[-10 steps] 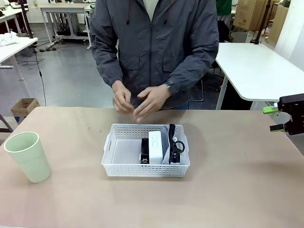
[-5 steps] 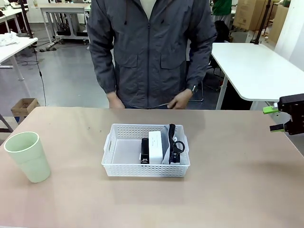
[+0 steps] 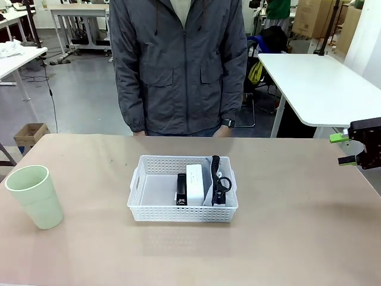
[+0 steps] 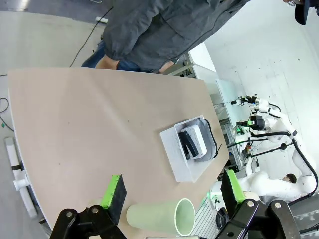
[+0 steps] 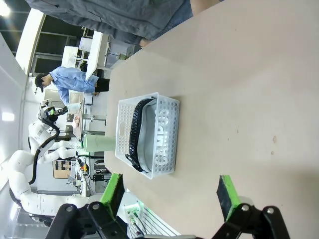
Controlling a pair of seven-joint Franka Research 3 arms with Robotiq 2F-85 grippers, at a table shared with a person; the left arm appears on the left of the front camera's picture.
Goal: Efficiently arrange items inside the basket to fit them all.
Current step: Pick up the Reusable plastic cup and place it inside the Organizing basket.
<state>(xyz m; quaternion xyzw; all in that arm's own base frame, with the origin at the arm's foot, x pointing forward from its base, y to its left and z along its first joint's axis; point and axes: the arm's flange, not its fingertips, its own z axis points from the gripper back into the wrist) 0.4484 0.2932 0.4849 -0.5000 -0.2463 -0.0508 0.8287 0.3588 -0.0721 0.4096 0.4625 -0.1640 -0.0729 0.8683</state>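
The white lattice basket (image 3: 178,213) stands mid-table. Inside it, on the right half, lie a black stapler (image 3: 181,189), a small white box (image 3: 194,182) and the grey pouch (image 3: 208,179) with its black zipper, standing on edge. The pale green cup (image 3: 34,196) stands upright on the table, far left of the basket. My right gripper (image 3: 343,149) hovers open at the right edge, well away from the basket. The right wrist view shows its open gripper (image 5: 171,193), the basket (image 5: 172,112) and the pouch (image 5: 149,137). My left gripper (image 4: 173,189) is open above the cup (image 4: 159,216), with the basket (image 4: 175,154) beyond.
A person in a grey jacket (image 3: 178,65) stands at the far side, hands down by the table edge. The basket's left half holds nothing. Bare tabletop (image 3: 286,238) surrounds the basket. A white table (image 3: 315,83) stands behind on the right.
The person's hands pulled back from above the table's far side and dropped to the sides as the person straightened up. Neither arm nor any item has moved.
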